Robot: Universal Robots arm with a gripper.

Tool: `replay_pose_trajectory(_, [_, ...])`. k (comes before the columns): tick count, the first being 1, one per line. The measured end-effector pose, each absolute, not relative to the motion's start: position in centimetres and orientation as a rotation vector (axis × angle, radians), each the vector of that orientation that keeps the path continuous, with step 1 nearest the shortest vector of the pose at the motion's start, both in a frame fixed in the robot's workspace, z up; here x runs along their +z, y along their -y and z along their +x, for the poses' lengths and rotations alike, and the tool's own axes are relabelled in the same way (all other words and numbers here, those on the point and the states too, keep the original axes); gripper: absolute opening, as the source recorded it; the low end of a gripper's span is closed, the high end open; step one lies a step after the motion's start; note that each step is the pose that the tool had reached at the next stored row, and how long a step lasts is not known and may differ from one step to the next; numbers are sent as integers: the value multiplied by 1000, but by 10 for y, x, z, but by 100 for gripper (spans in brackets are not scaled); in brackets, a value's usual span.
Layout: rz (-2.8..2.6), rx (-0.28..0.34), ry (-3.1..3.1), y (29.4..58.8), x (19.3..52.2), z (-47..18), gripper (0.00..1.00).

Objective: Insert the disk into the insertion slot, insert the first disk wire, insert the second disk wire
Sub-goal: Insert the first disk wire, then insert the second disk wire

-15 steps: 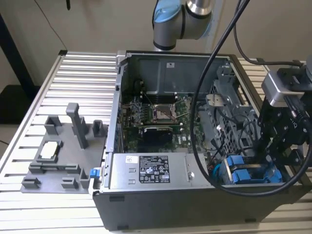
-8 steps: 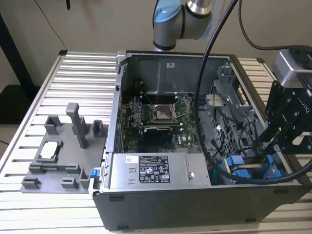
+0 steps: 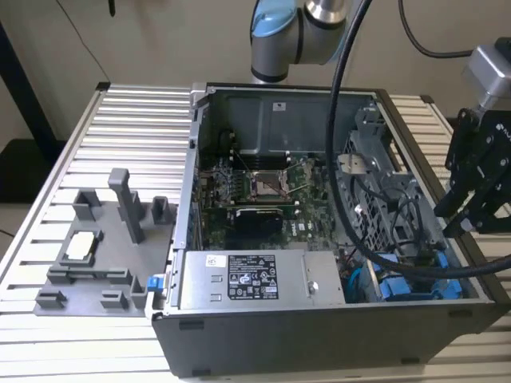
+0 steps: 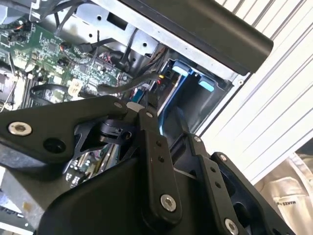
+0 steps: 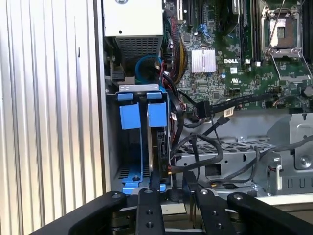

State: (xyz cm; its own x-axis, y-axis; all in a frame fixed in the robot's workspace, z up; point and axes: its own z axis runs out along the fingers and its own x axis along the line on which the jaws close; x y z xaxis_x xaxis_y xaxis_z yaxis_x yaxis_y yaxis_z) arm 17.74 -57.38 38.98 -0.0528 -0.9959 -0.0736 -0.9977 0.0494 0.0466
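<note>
gripper [image 5: 171, 178], clenched or released cannot be told, near the slotted disk [image 5: 159, 147]; the crowding black cables [image 5: 244, 101] could snag it.

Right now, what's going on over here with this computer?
A robot arm is working inside an open computer case on a slatted table. Its gripper hangs over the drive bay corner, close to the disk in its blue carrier. The disk already stands in the insertion slot. Loose black cables lie just beside it.
</note>
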Motion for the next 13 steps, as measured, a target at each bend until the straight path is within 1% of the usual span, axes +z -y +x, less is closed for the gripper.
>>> replay_pose_trajectory(3, [-2147, 132, -2260, 570, 390, 177, 33])
replay_pose_trajectory(7, [-2149, 128, -2262, 554, 390, 177, 33])
replay_pose_trajectory(10, [-2155, 114, -2269, 542, 390, 177, 33])
replay_pose_trajectory(13, [-2157, 110, -2271, 542, 390, 176, 33])
